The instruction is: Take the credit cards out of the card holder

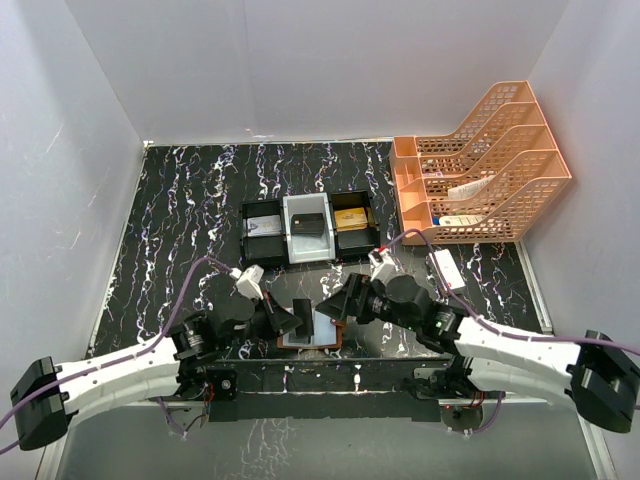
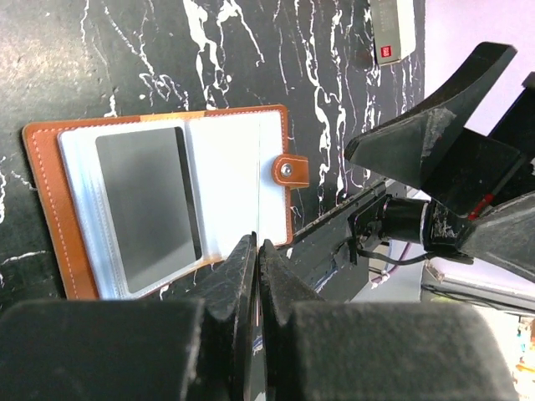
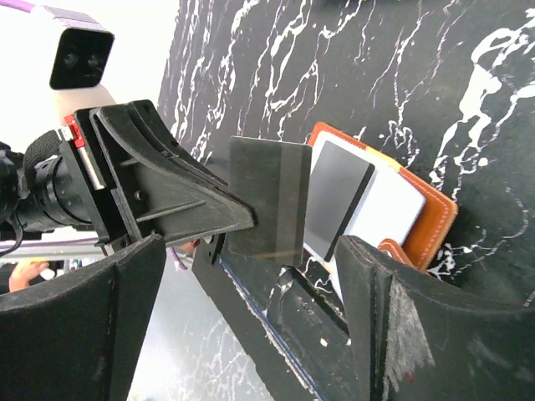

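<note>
The brown card holder (image 1: 330, 345) lies open at the table's near edge, between my arms. In the left wrist view the holder (image 2: 46, 209) shows pale pockets, and one grey credit card (image 2: 146, 209) sits in the left pocket. My left gripper (image 1: 297, 320) is shut on another credit card (image 3: 267, 196) and holds it on edge just above the holder. In the left wrist view that gripper (image 2: 257, 246) shows the card only as a thin line. My right gripper (image 3: 251, 309) is open and empty, its jaws facing the held card.
A black-and-white compartment tray (image 1: 268, 210) stands behind the holder, with a gold block (image 1: 350, 218) in its right cell. A white box with a red mark (image 1: 445, 268) lies to the right. An orange file rack (image 1: 480, 170) stands at the back right.
</note>
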You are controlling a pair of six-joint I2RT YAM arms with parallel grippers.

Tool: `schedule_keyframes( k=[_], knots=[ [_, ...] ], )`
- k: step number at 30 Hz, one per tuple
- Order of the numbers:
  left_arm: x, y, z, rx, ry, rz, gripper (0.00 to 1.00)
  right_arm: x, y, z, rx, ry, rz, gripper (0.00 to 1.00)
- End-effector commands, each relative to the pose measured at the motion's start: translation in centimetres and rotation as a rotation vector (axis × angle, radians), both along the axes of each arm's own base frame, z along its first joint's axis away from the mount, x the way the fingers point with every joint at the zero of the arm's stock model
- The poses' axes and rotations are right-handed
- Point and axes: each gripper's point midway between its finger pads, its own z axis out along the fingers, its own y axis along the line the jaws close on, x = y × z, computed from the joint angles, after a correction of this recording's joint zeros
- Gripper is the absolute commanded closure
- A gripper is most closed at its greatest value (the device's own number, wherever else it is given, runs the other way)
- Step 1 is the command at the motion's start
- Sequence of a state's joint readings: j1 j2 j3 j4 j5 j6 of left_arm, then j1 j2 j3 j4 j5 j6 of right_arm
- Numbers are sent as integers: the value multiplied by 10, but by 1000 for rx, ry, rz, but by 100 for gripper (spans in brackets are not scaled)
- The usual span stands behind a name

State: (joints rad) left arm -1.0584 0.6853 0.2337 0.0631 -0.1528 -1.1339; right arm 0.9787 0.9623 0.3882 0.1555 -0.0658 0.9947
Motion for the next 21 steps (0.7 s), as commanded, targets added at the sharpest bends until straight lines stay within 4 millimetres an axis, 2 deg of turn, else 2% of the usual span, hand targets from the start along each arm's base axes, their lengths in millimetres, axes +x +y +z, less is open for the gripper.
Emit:
schedule_keyframes(
  k=[1,3,5,7,10,14,17,21],
  knots=[
    [1,-8,13,-27,-39,-90,100,15,-16,24,87,-151,-90,15],
    [10,-10,19,-116,-28,-104,100,22,-30,25,13,-160,-144,2],
    [16,-8,31,-233,-4,-145,100,26,-43,25,-62,-182,-163,2],
    [20,-6,45,-307,-19,-179,100,24,-44,30,-48,-189,-126,2],
    [18,-7,57,-313,-47,-239,100,18,-34,34,15,-158,-18,2],
    [9,-11,66,-373,-72,-306,100,10,-13,53,147,-109,125,2],
    [6,-11,65,-409,-69,-303,100,8,-2,69,208,-65,161,2],
    [3,-11,76,-445,-82,-315,100,10,-1,68,250,25,117,2]
  ],
)
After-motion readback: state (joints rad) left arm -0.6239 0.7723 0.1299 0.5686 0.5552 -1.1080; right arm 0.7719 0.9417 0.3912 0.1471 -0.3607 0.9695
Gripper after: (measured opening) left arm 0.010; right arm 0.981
